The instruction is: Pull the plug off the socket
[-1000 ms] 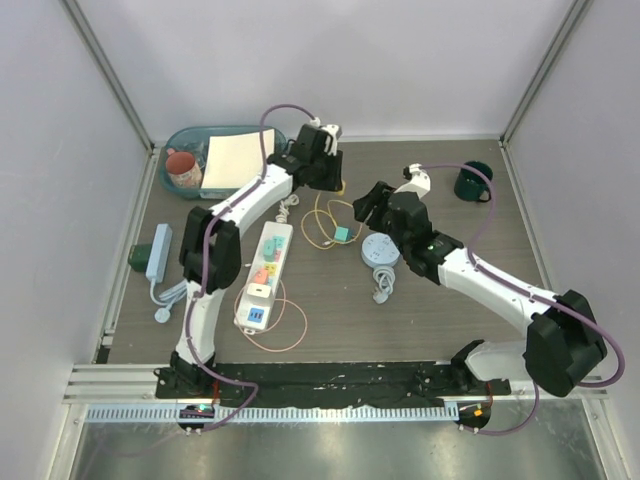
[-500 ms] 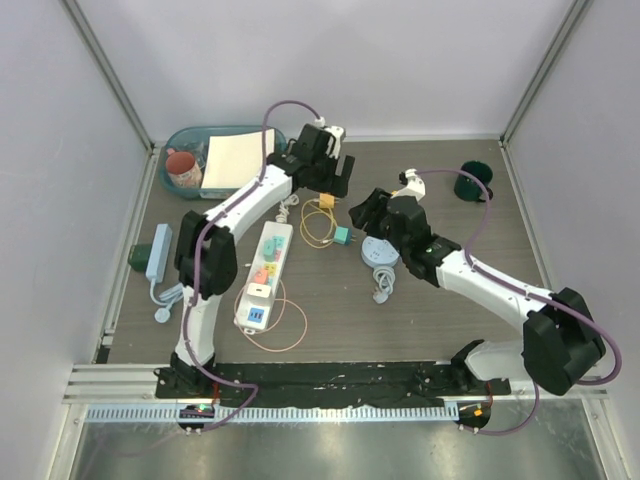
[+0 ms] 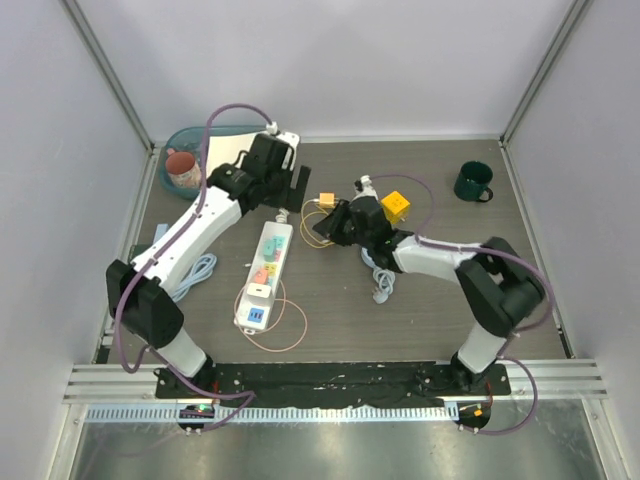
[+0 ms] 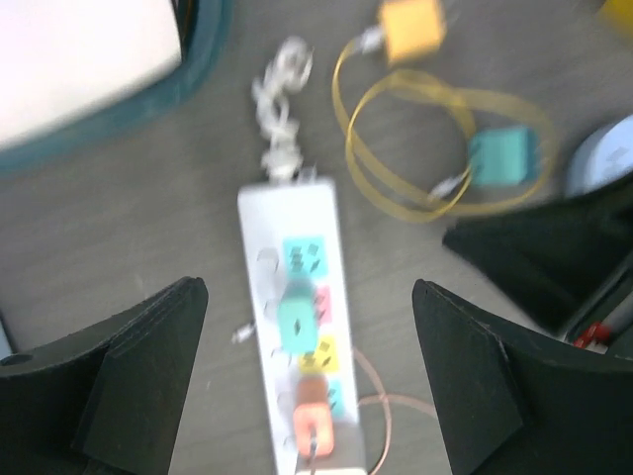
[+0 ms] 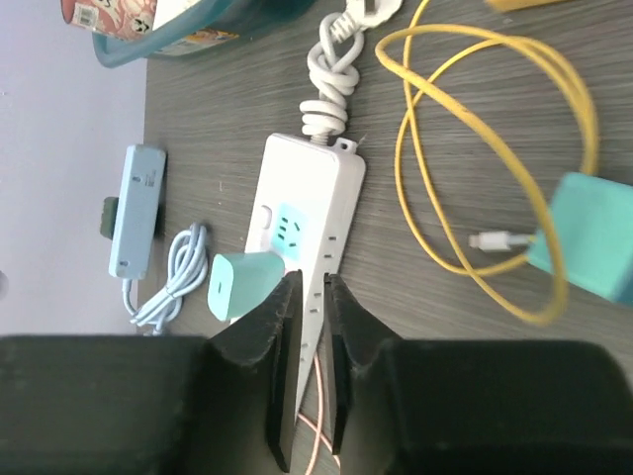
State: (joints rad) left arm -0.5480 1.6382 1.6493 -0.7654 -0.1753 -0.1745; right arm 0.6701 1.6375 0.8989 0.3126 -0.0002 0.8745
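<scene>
The socket point(image 3: 272, 237) is a long white strip with pastel faces, lying lengthwise at centre left. The plug point(image 3: 259, 291), a white square block, sits in it near its near end. My left gripper point(image 3: 297, 188) hovers open beyond the strip's far end. In the left wrist view the left gripper point(image 4: 309, 287) is spread wide above the socket point(image 4: 259, 297), and the plug is cut off at the bottom edge. My right gripper point(image 3: 333, 222) is right of the strip. In its own view the right gripper point(image 5: 307, 282) is almost shut on nothing above the socket point(image 5: 307, 178).
A mint plug point(image 5: 242, 285) and an orange plug point(image 4: 315, 427) also sit in the strip. A yellow cable point(image 3: 318, 228) with an orange charger point(image 3: 326, 200), a yellow cube point(image 3: 396, 206), a green mug point(image 3: 472, 182), a teal tray point(image 3: 190, 140) and a light-blue strip point(image 5: 134, 210) lie around.
My left gripper opened, left the orange charger on the table and drew back left. My right gripper swung left toward the strip and its jaws closed.
</scene>
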